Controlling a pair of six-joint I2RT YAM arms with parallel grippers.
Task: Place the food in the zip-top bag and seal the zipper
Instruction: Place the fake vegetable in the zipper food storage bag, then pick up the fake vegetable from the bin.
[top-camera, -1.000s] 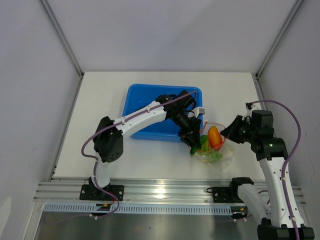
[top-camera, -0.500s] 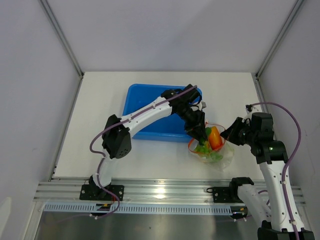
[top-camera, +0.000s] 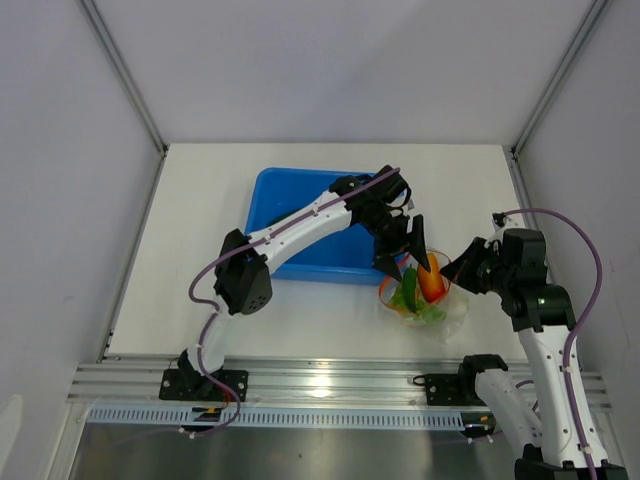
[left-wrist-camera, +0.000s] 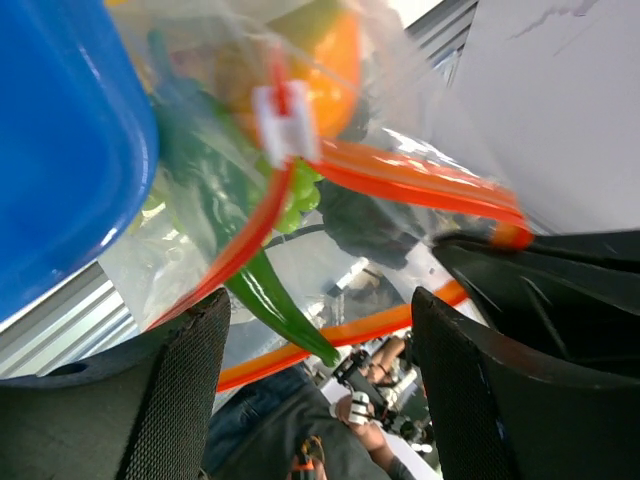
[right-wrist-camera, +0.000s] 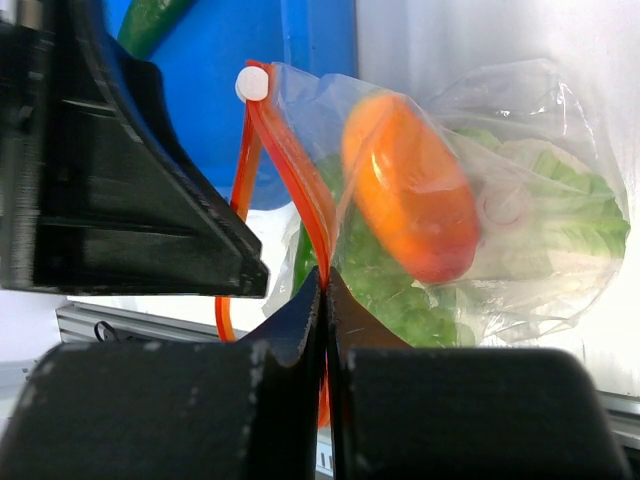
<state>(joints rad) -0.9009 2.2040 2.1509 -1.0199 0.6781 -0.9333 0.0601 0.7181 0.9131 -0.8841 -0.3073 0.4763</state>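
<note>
White worktop (top-camera: 200, 300) boxed in by pale walls, aluminium rail (top-camera: 320, 380) along the near edge. Blue tub (top-camera: 290, 200) sits mid-worktop.

Zip-top bag (top-camera: 440, 315) is on the worktop just off the tub's near-right corner, between the two arms.

- Right end effector (right-wrist-camera: 326, 285): fingers together, pinching the orange-red zipper (right-wrist-camera: 295, 175) at the bag's mouth and holding that edge up.
- Left end effector (top-camera: 403, 254): jaws spread wide, right over the bag's mouth. The bag's zipper edge and contents show between them in the left wrist view.
- Contents visible through the plastic: orange fruit (right-wrist-camera: 410, 190), a long green pod (left-wrist-camera: 270, 290), green grapes (left-wrist-camera: 303, 195), plus pale green/white pieces lower down that I can't identify.
- The two sides of the zipper diverge into an open loop. White slider (left-wrist-camera: 285, 122) is parked at one end.

Progress, my read: loading is still under way, sealing is not started. The right wrist view shows a green piece (right-wrist-camera: 150, 20) near the tub's far side, loose food still in the tub. The arm hides part of the tub from above.

Left to do: bag the food left in the tub, press the mouth flat, then run the slider across while the right side holds tension.
</note>
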